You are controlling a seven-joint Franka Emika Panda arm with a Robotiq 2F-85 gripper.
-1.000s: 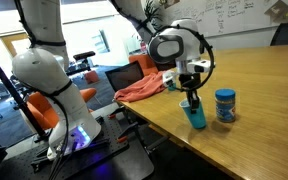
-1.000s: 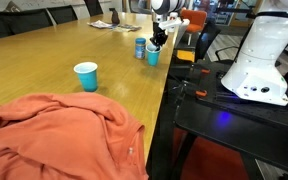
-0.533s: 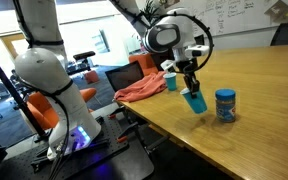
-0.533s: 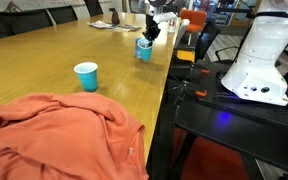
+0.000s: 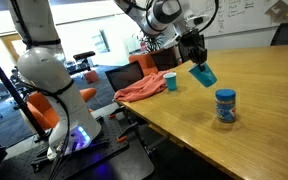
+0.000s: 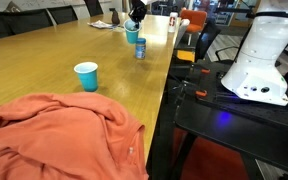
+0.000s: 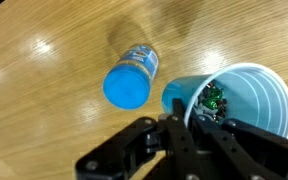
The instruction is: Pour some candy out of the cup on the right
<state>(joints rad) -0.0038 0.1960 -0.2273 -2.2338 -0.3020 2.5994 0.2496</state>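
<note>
While the gripper (image 7: 191, 120) is clamped on the near wall of the tilted, lifted cup (image 7: 256, 92), the candy (image 7: 213, 97) lies against that wall, the blue jar (image 7: 132, 78) below and just aside.

Long wooden table (image 5: 269, 95) occupies 3 to 6 o'clock in an exterior view; whiteboard (image 5: 239, 12) on the wall at 1 o'clock; bright window (image 5: 79, 35) at 11 o'clock; orange chair (image 5: 144, 66) near centre, beside the table edge; dark chairs (image 6: 59, 15) near centre and at 2 o'clock.
</note>
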